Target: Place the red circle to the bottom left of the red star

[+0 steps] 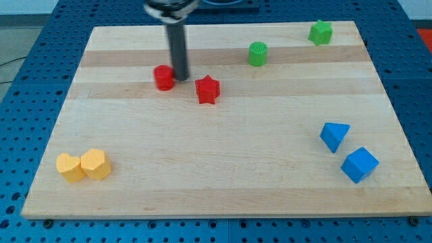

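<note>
The red circle (163, 77) lies on the wooden board (223, 169) in the upper middle, left of the red star (208, 90). A gap separates the two. The circle sits slightly higher in the view than the star. My tip (181, 77) stands between them, touching or nearly touching the circle's right side, with the star a short way to its lower right. The dark rod rises from the tip to the view's top.
A green cylinder (257, 53) lies right of the star, and a green block (321, 32) sits at the top right. Two blue blocks (335, 136) (359, 165) lie at the right. Two yellow blocks (70, 167) (95, 164) lie at the bottom left.
</note>
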